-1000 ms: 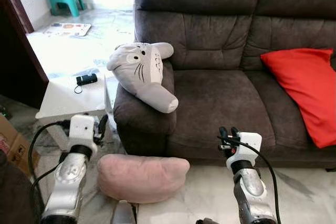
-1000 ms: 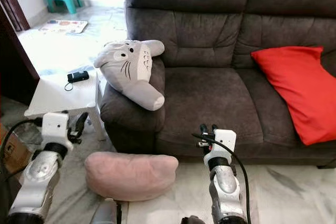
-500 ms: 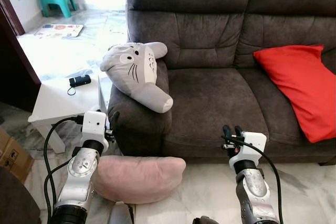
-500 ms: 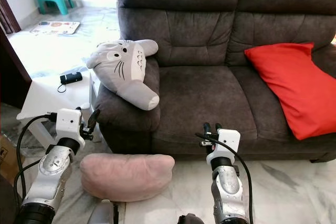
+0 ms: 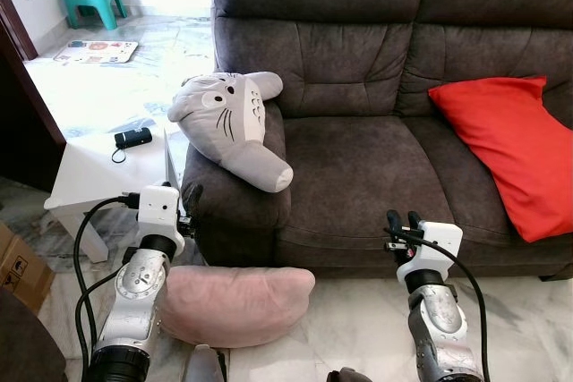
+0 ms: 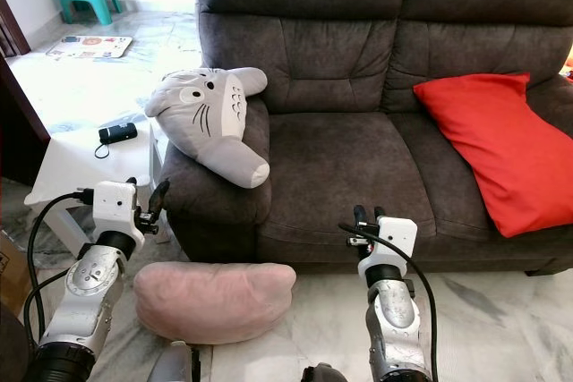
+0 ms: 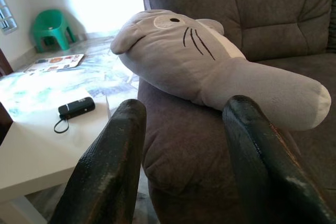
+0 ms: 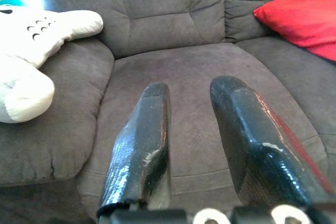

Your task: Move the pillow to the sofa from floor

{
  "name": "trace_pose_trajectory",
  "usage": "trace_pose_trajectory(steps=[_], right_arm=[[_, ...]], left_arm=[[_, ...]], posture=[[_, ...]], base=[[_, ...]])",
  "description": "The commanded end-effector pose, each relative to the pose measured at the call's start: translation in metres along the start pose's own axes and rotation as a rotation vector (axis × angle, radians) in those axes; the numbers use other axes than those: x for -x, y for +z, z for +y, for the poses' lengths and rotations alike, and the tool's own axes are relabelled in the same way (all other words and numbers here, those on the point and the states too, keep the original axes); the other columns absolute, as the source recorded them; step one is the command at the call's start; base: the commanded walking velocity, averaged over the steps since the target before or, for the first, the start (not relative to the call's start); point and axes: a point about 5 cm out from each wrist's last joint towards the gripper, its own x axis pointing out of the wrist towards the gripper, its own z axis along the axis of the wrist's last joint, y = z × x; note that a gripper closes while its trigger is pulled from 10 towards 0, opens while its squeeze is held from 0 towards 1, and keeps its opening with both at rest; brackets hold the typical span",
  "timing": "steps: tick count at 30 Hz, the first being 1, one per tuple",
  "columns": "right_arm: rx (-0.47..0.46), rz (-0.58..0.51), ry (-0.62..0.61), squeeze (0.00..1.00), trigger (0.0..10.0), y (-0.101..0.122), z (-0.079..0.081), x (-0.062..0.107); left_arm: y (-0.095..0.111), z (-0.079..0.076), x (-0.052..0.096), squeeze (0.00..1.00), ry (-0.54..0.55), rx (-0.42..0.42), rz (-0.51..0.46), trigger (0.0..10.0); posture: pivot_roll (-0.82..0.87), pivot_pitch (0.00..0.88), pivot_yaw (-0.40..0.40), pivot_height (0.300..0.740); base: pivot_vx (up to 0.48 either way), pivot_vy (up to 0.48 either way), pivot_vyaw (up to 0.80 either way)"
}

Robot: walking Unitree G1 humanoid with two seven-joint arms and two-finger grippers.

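Softly rounded pink pillow (image 5: 235, 304) lies before plush brown sofa (image 5: 376, 167).

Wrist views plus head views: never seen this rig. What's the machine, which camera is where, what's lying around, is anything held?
It is a walking humanoid with two silver arms, each ending in two long black fingers. The two wide pictures come from a stereo camera on its head, looking down and forward. The two close pictures come from cameras on the wrists, looking along the fingers.

The left gripper is raised beside the arm of the brown sofa; the right gripper is raised in front of the seat. Both are open and hold nothing.

The pink pillow lies on the marble floor against the sofa's base. A grey plush toy rests on the sofa arm, and a red cushion leans on the right seat. A small black device lies on a white side table.
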Motion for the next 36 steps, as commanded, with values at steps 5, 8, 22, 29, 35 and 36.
trace_pose_trajectory(steps=[5, 8, 22, 29, 35, 36], right_arm=[[-0.006, -0.002, -0.023, 0.00, 10.0, 0.001, -0.005, 0.003], [-0.008, 0.000, -0.030, 0.00, 10.0, 0.000, -0.006, 0.004], [-0.017, 0.022, -0.039, 0.00, 10.0, -0.002, -0.003, 0.002], [-0.024, 0.025, -0.017, 0.00, 10.0, -0.003, 0.001, 0.002], [-0.028, 0.031, -0.007, 0.00, 10.0, -0.004, 0.003, 0.004], [-0.029, 0.030, -0.006, 0.00, 10.0, -0.004, 0.003, 0.004]], left_arm=[[-0.002, 0.002, 0.002, 0.00, 0.009, 0.016, -0.002, 10.0], [-0.002, 0.002, 0.002, 0.00, 0.010, 0.016, -0.003, 10.0], [-0.003, 0.005, 0.006, 0.00, 0.021, 0.003, 0.002, 10.0], [-0.005, 0.012, 0.009, 0.00, 0.045, -0.002, 0.011, 10.0], [-0.004, 0.015, 0.009, 0.00, 0.054, -0.007, 0.012, 10.0], [-0.004, 0.016, 0.009, 0.00, 0.055, -0.007, 0.012, 10.0]], posture=[[0.08, 0.001, -0.079, 0.661], [0.08, 0.000, -0.078, 0.661], [0.10, 0.025, -0.088, 0.661], [0.11, 0.037, -0.089, 0.661], [0.12, 0.042, -0.093, 0.661], [0.12, 0.042, -0.093, 0.661]], base=[[0.000, 0.000, 0.00], [0.000, 0.000, 0.00], [0.000, 0.000, 0.00], [0.000, 0.000, 0.00], [0.000, 0.000, 0.00], [0.000, 0.000, 0.00]])
